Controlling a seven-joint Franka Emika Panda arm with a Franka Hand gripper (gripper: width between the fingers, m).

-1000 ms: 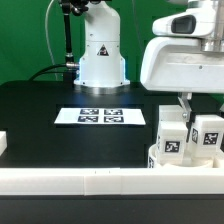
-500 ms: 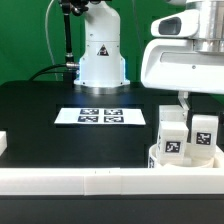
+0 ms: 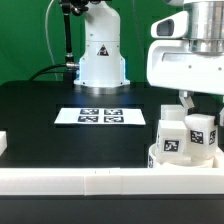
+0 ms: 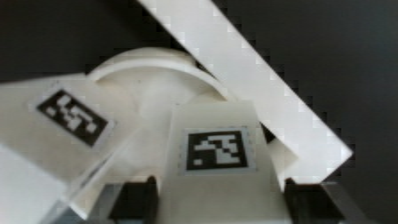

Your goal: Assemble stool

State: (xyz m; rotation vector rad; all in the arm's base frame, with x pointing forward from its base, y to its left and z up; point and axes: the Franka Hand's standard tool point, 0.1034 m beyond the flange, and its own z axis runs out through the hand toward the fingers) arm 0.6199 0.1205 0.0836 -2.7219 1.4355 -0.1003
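Down at the exterior view's right, close against the long white border rail (image 3: 100,183): the round seat disc (image 3: 160,158) lying flat on the black counter (image 3: 50,128), three chunky legs rising from it. Nearer leg (image 3: 170,137) upright, tag facing the camera. Second leg (image 3: 201,135) just beside it, leaning a touch, looking not yet fully seated in its socket.

Hand (image 4: 201,190) hanging straight over that second leg; in the wrist view, two dark fingers (image 4: 128,198) flanking the leg's tagged face on either side. Half closed, gripping the second leg across its width. Wrist held vertical above, likely so the leg can be turned or pressed straight along the socket's axis.

Seat parked against the rail, probably for bracing: a backstop against sliding while a leg is worked in. Curved edge of the disc visible past the leg in the wrist view, the rail running diagonally behind.

Marker board (image 3: 100,116) flat mid-counter, well apart from the action. Robot base (image 3: 101,50) at the back.

Judging by three legs up on the seat, well into the build, with this leg's seating the step in hand
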